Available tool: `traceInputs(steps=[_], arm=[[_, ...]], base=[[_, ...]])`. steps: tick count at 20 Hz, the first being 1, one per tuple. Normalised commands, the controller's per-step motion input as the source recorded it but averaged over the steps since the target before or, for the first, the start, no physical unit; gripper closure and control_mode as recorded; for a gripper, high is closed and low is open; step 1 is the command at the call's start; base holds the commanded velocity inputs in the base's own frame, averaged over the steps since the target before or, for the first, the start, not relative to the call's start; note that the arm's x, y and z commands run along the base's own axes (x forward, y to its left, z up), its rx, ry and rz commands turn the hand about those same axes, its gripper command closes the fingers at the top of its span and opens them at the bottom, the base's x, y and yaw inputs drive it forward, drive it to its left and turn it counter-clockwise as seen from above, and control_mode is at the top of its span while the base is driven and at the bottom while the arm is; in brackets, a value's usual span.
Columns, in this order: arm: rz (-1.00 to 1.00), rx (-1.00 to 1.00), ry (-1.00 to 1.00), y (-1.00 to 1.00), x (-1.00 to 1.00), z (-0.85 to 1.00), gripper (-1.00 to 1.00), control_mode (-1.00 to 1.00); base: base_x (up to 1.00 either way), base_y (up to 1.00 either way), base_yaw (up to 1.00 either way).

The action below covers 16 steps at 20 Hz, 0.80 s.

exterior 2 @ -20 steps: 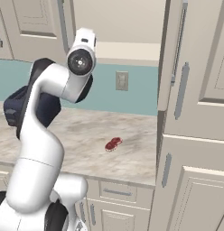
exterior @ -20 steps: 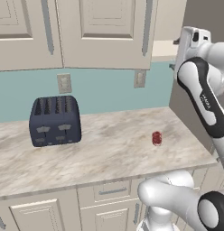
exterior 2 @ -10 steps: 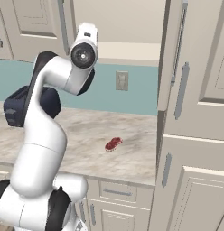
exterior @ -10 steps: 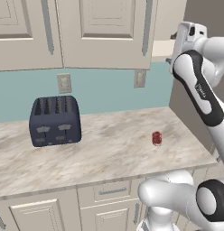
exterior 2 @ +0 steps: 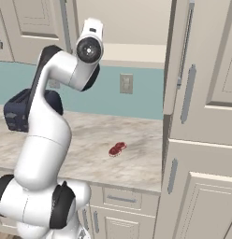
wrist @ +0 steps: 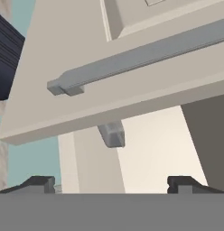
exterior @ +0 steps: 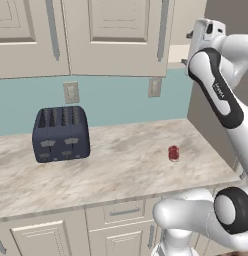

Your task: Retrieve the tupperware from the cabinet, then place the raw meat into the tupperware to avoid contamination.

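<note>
The cabinet (exterior: 116,37) hangs above the bench (exterior: 121,165), and I see its open side with a plain beige shelf (exterior 2: 136,51) inside. The raw meat (exterior: 173,153) lies on the bench, well apart from the dark blue toaster (exterior: 61,134). My end effector (wrist: 111,184) is raised at the cabinet, fingers spread wide and holding nothing, just to the right of a door's grey bar handle (wrist: 141,56).

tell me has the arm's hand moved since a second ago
Yes. In the left base view the hand has risen and reached further in toward the open cabinet, judged against the wall outlet below it.
</note>
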Motion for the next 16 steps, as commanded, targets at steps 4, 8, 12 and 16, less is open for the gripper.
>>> traceInputs(steps=[4,8,12,16], arm=[[0.01,0.01,-0.03,0.02,0.25,-0.14,-1.0,-1.0],[0.07,0.04,-0.07,0.12,0.18,-0.08,-1.0,-1.0],[0.09,0.05,-0.11,0.11,0.18,-0.01,-1.0,-1.0],[0.09,0.04,-0.12,0.05,0.19,0.01,-1.0,-1.0]], base=[[0.0,0.0,0.0],[0.0,0.0,0.0],[0.0,0.0,0.0],[0.0,0.0,0.0]])
